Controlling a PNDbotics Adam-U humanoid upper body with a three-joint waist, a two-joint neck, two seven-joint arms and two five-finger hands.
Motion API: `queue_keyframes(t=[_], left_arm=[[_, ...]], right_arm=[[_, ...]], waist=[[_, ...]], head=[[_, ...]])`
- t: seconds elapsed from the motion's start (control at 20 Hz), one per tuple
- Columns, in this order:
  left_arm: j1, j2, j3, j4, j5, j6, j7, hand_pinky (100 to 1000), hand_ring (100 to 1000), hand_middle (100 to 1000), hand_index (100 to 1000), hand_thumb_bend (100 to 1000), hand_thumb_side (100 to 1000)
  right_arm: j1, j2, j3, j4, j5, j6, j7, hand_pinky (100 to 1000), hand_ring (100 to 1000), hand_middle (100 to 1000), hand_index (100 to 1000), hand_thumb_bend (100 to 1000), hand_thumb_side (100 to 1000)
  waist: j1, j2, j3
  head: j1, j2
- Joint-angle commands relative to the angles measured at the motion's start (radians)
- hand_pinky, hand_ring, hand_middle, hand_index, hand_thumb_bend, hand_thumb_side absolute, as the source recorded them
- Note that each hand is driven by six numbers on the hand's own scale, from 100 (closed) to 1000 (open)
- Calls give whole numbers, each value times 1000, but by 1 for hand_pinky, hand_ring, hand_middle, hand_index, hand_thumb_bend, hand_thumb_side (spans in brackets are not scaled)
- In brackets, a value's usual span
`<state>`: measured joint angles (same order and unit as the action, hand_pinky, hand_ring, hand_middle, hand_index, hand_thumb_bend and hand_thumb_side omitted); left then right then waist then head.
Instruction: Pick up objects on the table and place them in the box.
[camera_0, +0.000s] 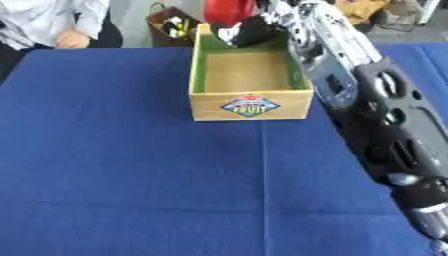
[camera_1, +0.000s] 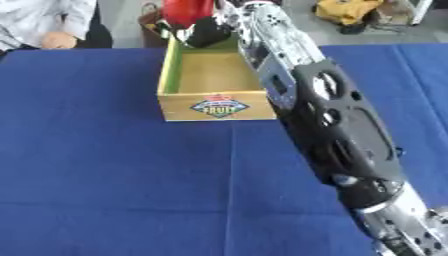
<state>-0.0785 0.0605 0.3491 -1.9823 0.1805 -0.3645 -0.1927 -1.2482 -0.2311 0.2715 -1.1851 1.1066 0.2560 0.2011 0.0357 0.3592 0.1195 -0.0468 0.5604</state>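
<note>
A red rounded object (camera_0: 227, 10) is held above the far end of the wooden box (camera_0: 250, 106), which has a green inner wall and a fruit label on its front. My right hand (camera_0: 248, 30) is shut on the red object, with dark fingers curled under it. The right arm (camera_1: 324, 115) stretches from the lower right across the box's right side and hides that wall. The box floor that shows is bare. My left hand is out of sight.
A blue cloth (camera_0: 114, 165) covers the table. Beyond the far edge stands a dark basket (camera_0: 173, 25) with small items, and a person's hand (camera_0: 72, 39) rests at the far left corner.
</note>
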Motion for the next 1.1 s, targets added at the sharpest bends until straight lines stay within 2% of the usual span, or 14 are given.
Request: queue_keyframes(t=[0.05,0.45,0.75,0.95,1.05,1.1], left_arm=[[-3,9,-3,-18,3,-1,-7,324,355,484,774,385,670],[-4,8,-4,-18,5,0,-9,324,354,484,774,383,669],[-5,7,-6,-18,7,0,-12,324,354,483,774,382,669],[-5,7,-6,-18,8,-1,-13,324,354,484,774,383,670],[-5,7,-7,-18,8,-2,-14,324,354,484,775,383,670],[-5,7,-7,-18,8,-1,-15,324,354,484,775,383,670]], right_arm=[[-39,14,-23,69,54,-20,-31,711,727,326,468,100,458],[-63,44,-50,269,172,-83,-106,696,718,334,450,100,473],[-75,71,-87,373,262,-72,-152,684,711,342,461,100,481],[-76,85,-105,417,314,-70,-153,685,715,359,481,100,487],[-76,92,-111,429,322,-76,-143,699,745,425,548,100,505],[-77,95,-113,435,323,-81,-132,699,745,425,548,100,505]], waist=[[2,-17,5],[2,-15,8],[4,-13,11],[6,-11,13],[6,-10,13],[6,-10,13]], head=[[-4,-12],[-7,-14],[-12,-19],[-14,-22],[-15,-23],[-16,-23]])
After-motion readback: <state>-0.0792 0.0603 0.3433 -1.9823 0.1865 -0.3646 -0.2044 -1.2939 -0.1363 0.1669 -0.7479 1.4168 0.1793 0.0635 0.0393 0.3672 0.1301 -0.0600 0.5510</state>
